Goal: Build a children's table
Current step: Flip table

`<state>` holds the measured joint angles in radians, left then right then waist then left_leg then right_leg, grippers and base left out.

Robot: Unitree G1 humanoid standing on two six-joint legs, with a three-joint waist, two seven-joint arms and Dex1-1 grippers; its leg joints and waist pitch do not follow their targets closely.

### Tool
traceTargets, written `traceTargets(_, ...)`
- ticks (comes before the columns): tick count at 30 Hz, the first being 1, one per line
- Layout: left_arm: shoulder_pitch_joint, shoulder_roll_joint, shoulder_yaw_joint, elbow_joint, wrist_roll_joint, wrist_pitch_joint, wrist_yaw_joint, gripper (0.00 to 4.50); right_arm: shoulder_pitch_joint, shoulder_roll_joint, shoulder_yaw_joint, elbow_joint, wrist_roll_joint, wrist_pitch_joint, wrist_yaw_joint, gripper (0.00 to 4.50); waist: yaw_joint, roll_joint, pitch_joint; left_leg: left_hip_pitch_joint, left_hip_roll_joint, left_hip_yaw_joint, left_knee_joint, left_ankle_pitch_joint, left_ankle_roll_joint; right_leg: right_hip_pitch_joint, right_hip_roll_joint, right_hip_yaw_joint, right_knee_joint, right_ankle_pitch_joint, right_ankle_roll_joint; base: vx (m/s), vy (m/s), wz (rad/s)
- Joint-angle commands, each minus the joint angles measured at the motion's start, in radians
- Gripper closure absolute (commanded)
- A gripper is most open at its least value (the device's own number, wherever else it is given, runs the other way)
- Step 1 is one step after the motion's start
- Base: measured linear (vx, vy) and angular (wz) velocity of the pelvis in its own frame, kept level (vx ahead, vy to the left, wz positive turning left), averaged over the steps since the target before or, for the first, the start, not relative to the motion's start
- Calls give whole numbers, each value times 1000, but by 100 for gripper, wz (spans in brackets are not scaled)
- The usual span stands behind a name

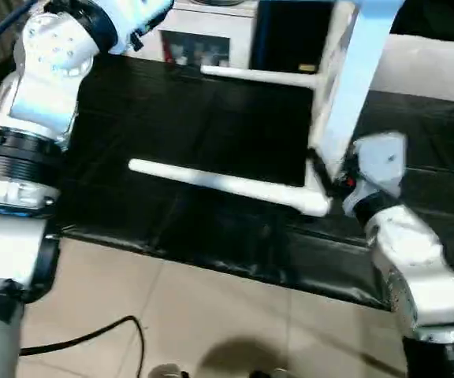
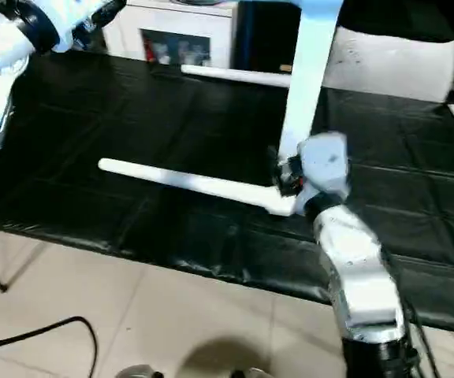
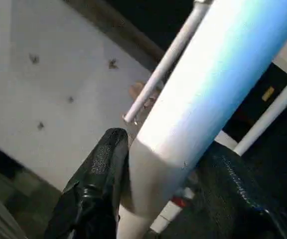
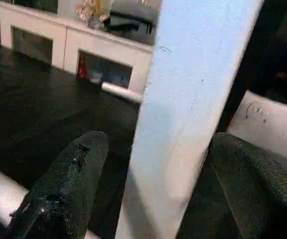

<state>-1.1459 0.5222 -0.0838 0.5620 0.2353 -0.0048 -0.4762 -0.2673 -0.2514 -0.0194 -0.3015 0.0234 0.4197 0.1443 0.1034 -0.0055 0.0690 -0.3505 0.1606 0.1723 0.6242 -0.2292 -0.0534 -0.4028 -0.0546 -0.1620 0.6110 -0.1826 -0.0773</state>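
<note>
The white tabletop stands nearly upright over the black mat, leaning slightly. My left gripper [image 3: 163, 169] is shut on a leg that sticks out to the left from its upper part, with both black fingers [image 3: 101, 169] pressed against its sides. Around the tabletop's edge, near its lower corner [image 4: 183, 124], my right gripper [image 1: 327, 178] is open, a gap showing between each finger [image 4: 69, 174] and the tabletop. A second leg [image 1: 227, 187] sticks out sideways from the tabletop's lower corner, its thick end next to the right gripper. A third leg [image 1: 258, 76] sticks out from the tabletop's far side.
The black padded mat [image 1: 211, 126] covers the work surface, and its front edge [image 1: 211, 256] drops to a tiled floor with a black cable [image 1: 85, 337]. A white cabinet [image 1: 207, 35] stands behind. A white panel [image 2: 392, 63] sits at the back right.
</note>
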Motion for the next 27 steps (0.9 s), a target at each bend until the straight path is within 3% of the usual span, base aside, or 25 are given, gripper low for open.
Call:
traceTargets(1,-13,-79,171,-13,-265,108,39,256,-23,-12,-18,11,-8,-15,4,87,0,-14,-81,-6,63,-31,-62,3,63,75,-116,89,-89,-267,66,0,0,0)
traceTargets(7,-8,-101,237,-28,-292,196,57,255,-59,-39,-73,4,-3,-76,-7,87,8,-12,-81,-3,59,-29,-62,-8,66,71,-111,82,-98,-299,116,0,0,0)
traceTargets(10,-4,-109,254,-47,-301,230,64,255,-67,-42,-84,-7,-2,-113,-12,87,7,-12,-81,-2,60,-31,-63,-11,66,70,-111,80,-100,-298,125,0,0,0)
traceTargets(12,16,-128,294,-100,-324,308,90,255,-86,-34,-118,-39,17,-199,-22,87,6,-8,-83,-2,63,-32,-63,-12,67,70,-114,80,-97,-289,120,0,0,0)
traceTargets(15,47,-139,313,-148,-334,345,106,255,-105,-12,-155,-73,48,-274,-36,87,6,-8,-85,-6,62,-32,-62,1,78,71,-112,81,-93,-257,108,0,0,0)
traceTargets(18,75,-153,327,-192,-340,379,119,255,-123,17,-205,-90,84,-312,-72,87,4,-7,-87,-5,66,-33,-62,12,87,71,-114,82,-87,-233,85,0,0,0)
traceTargets(20,93,-163,337,-219,-338,401,135,255,-141,55,-257,-98,158,-308,-95,87,4,-6,-90,-4,69,-34,-62,22,97,70,-116,84,-81,-208,63,0,0,0)
traceTargets(23,137,-174,344,-277,-333,439,152,255,-163,95,-329,-96,344,-271,-70,87,2,-3,-92,-2,75,-36,-62,28,108,70,-117,85,-77,-180,51,0,0,0)
traceTargets(27,173,-171,342,-322,-336,463,158,255,-111,72,-288,-114,414,-223,27,87,0,-3,-90,-6,72,-35,-59,47,127,74,-116,87,-74,-139,25,0,0,0)
